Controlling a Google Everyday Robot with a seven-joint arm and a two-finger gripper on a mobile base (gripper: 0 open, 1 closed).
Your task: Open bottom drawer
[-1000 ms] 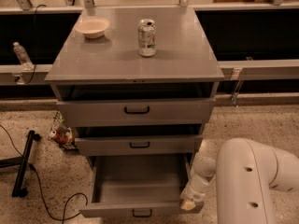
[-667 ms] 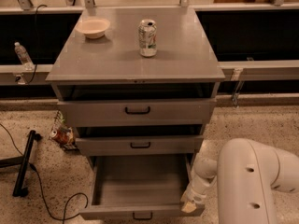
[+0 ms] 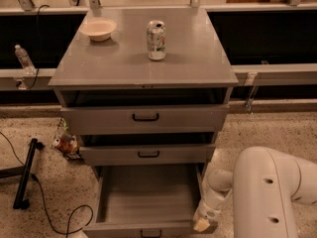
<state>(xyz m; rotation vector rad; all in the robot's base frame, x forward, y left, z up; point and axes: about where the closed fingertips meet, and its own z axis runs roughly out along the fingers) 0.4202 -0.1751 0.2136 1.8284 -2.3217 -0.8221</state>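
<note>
While I'm crouched down low here, my gripper [image 3: 202, 225] is parked right at the front right corner of the bottom drawer [image 3: 146, 197]. It's touching or just beside it, honestly can't tell which. Also can't tell how far open the gripper is, or whether it's got hold of anything. That drawer is pulled way out, grey inside fully showing, with its little black handle [image 3: 150, 233] right at the bottom edge of view. The middle drawer [image 3: 148, 154] and top drawer [image 3: 146, 117] above it each stick out just a bit. Up on the counter [image 3: 193, 58] there's a pale bowl [image 3: 98, 29] back left and a soda can [image 3: 156, 39] standing upright near the middle, well apart.
</note>
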